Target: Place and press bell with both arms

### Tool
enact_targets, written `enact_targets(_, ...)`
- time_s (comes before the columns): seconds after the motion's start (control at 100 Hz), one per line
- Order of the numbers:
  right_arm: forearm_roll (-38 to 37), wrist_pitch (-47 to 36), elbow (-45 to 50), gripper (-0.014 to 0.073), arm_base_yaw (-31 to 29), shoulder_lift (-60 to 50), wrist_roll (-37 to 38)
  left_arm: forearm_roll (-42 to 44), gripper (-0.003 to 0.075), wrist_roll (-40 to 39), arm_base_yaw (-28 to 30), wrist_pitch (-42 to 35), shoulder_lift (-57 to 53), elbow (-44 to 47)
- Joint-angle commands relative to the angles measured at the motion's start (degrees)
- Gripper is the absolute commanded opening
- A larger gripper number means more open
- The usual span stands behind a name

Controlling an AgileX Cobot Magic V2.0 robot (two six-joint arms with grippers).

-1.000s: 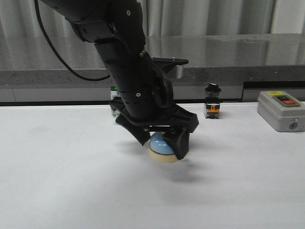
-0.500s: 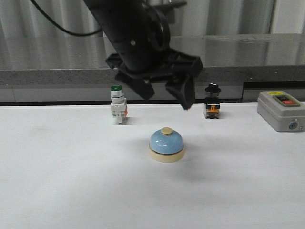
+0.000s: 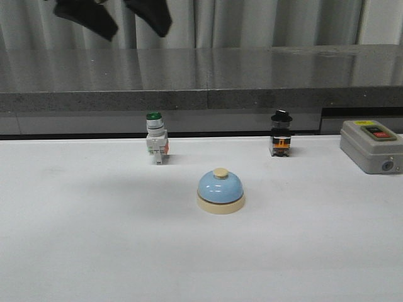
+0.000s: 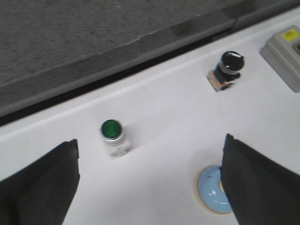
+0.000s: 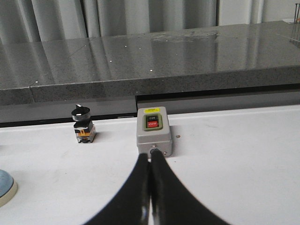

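Here the bell (image 3: 221,191) is seen free-standing mid-table, open surface all round. The left gripper (image 3: 114,14), spread wide and empty, is cropped at 11 o'clock; the right gripper (image 5: 150,161) is pressed closed, empty.

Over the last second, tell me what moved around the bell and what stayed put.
The left tool, which was open around the bell a second ago, rose away to the upper left; only its finger ends show in the front view now. The bell sits free on the white table, in the same spot. The green-capped switch, black knob switch and grey box did not move.
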Motion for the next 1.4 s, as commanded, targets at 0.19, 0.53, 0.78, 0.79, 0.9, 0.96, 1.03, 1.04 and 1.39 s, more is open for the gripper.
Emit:
enact_targets(0.19, -0.4, -5.0, -0.8, -0.0060, -0.3, -0.7, -0.3, -1.9, 0.0589, -1.2, 10.0, -12.4, -14.8, 15.6)
enact_targets(0.53, -0.4, -5.0, -0.8, -0.0060, -0.3, -0.7, -0.3, -2.2, 0.0589, -1.2, 16.0, -21.2, -34.5, 34.7)
enact_targets(0.78, -0.4, -5.0, -0.8, -0.0060, -0.3, -0.7, -0.3, -2.0, 0.0588, -1.0, 16.0, -21.6, -49.4, 43.1)
enact_targets(0.79, -0.4, -5.0, -0.8, -0.0060, -0.3, -0.7, -0.3, -1.9, 0.0588, -1.0, 16.0, -21.6, -49.8, 43.3)
enact_targets(0.9, -0.4, -5.0, -0.8, -0.0060, -0.3, -0.7, -0.3, -1.7, 0.0578, -0.6, 16.0, -21.6, -55.7, 46.0)
enact_targets(0.96, -0.4, -5.0, -0.8, -0.0060, -0.3, -0.7, -0.3, -1.6, 0.0557, -0.6, 16.0, -21.6, -58.4, 47.2)
enact_targets(1.03, -0.4, -5.0, -0.8, -0.0060, -0.3, -0.7, -0.3, -1.0, 0.0506, -0.6, 16.0, -21.6, -61.3, 48.2)
enact_targets(1.04, -0.4, -5.0, -0.8, -0.0060, -0.3, -0.7, -0.3, -1.0, 0.0494, -0.6, 16.0, -21.6, -61.8, 48.3)
enact_targets(1.39, -0.4, -5.0, -0.8, -0.0060, -0.3, -0.7, -0.3, -0.7, -0.0018, -0.6, 16.0, -21.9, -64.9, 48.5)
